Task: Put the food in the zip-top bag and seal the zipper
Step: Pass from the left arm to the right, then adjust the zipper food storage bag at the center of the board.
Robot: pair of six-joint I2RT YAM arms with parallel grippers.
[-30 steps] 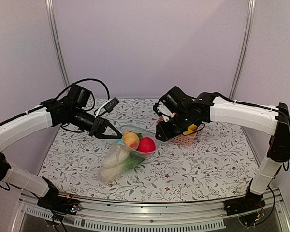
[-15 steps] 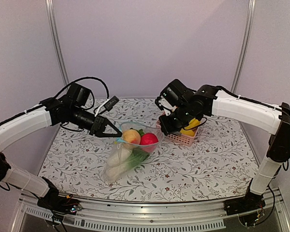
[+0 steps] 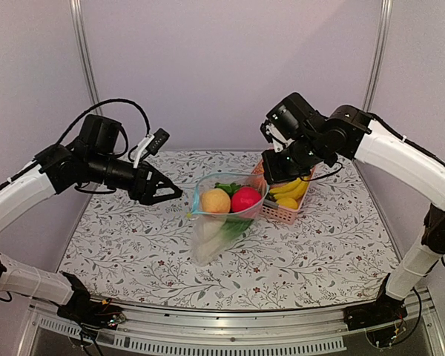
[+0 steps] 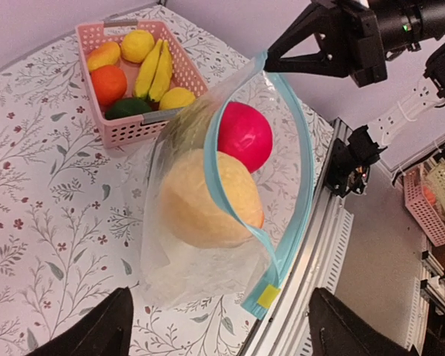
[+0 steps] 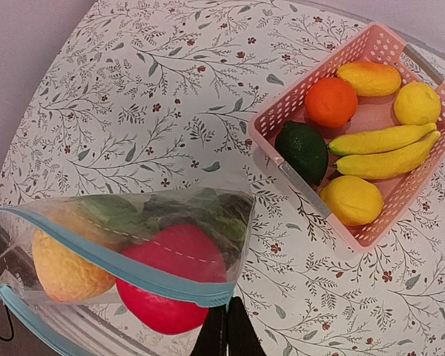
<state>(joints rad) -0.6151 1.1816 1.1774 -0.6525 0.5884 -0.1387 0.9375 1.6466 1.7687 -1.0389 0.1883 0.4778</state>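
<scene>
Two round fruits (image 4: pixel 245 136) in one bag (image 4: pixel 185 278)

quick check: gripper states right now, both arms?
Left gripper: open, holding nothing.
Right gripper: closed, pinching the bag's zipper edge.

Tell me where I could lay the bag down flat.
Bare cloth lies left of the bag and along the near edge in front of bag and basket. It is crowded where bag and basket sit close together, under the right jaws.
</scene>
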